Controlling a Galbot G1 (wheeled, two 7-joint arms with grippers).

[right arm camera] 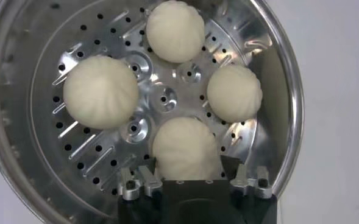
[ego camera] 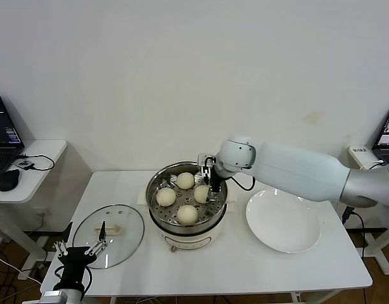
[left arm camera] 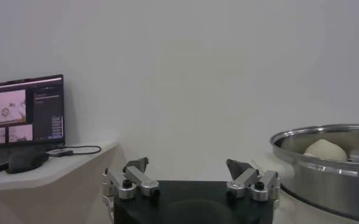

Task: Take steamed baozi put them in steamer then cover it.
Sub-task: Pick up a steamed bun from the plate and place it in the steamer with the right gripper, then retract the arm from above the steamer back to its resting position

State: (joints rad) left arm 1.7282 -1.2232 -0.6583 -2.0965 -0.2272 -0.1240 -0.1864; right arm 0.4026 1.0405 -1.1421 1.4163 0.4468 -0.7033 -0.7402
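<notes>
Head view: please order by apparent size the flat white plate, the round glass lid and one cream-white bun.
1. Flat white plate and round glass lid: they look about alike, so I do not rank them.
2. Cream-white bun, far smaller.

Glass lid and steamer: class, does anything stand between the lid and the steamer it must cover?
Yes. The right claw hangs open over the steamer, just above one of four baozi. The glass lid lies on the table to the steamer's left, with the left claw beside its near edge.
</notes>
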